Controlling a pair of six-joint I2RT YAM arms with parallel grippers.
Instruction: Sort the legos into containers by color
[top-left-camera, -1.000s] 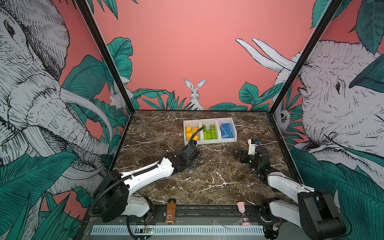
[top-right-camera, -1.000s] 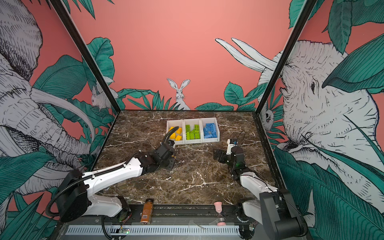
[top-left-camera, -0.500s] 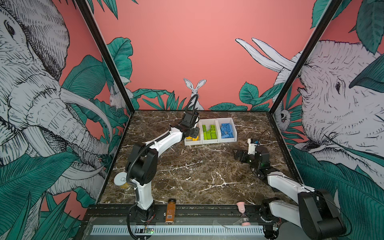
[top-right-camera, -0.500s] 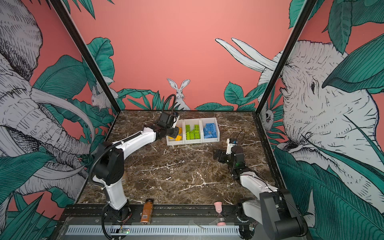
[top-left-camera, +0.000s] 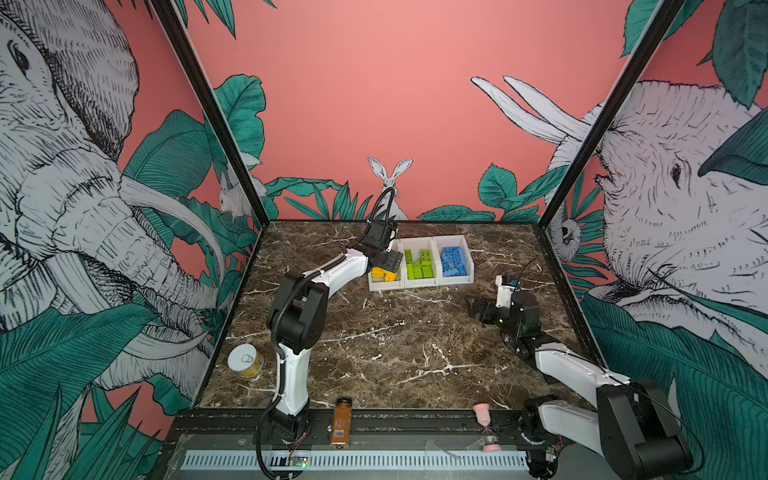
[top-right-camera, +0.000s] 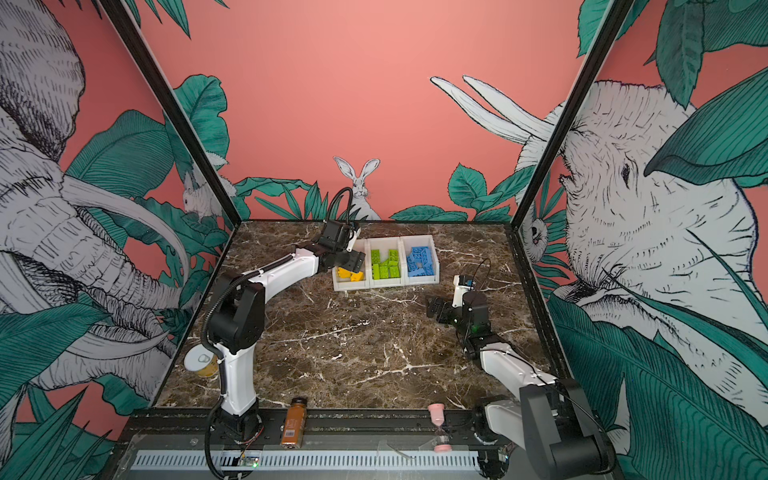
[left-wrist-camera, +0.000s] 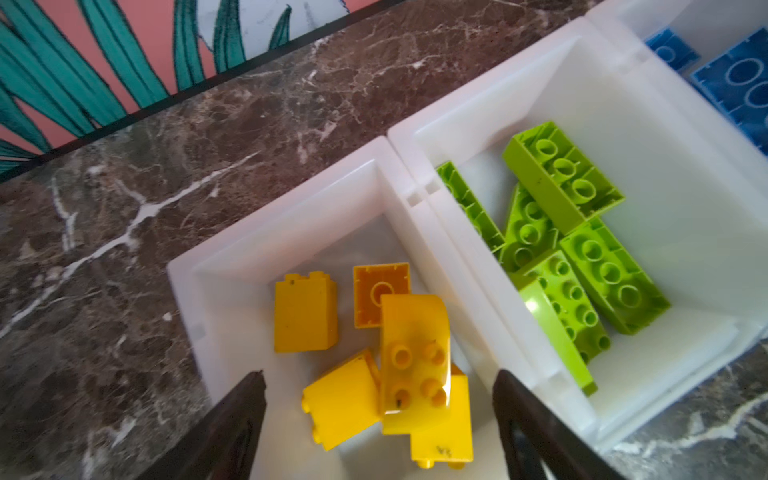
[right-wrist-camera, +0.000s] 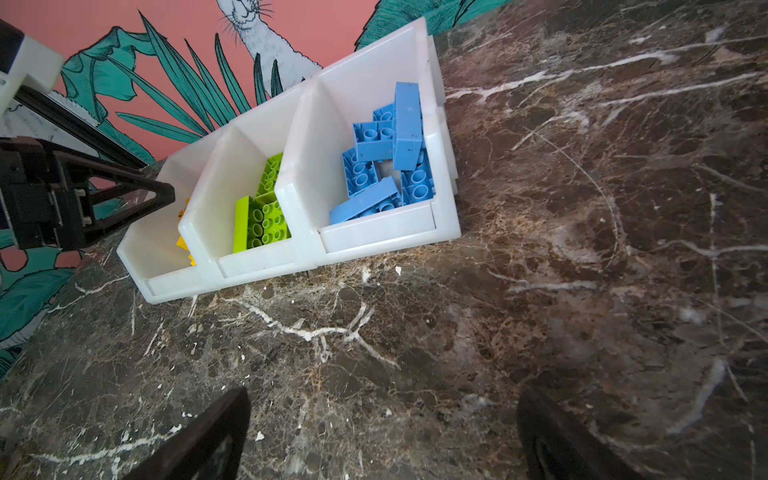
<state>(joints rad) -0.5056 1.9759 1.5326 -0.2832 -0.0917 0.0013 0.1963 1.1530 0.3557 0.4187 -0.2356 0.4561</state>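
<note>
The left fingers are standing spread wide with nothing between them, hanging over the end compartment of the bins, so the yellow legos are lying directly below the gap between the fingertips. That placing is making sense as a drop: wide fingers above the right compartment are letting a brick fall among its own colour rather than onto a dividing wall. A curved yellow lego is sitting topmost on the pile, tilted across two others, and it may be just landing, though the wrist view is not settling whether it is at rest. Beyond the fingertip nearer the middle compartment the green legos are lying heaped. Past those the blue legos are filling the far compartment, each colour being kept apart by a white wall. The right fingers are likewise gaping fully and holding nothing, hovering low above bare tabletop with the bins well ahead of them, probably parked there to be leaving the left arm room. No loose lego is showing on the tabletop in both top views, so I am judging the sort to be at or near its end, with the left arm needing only to lift clear.
</note>
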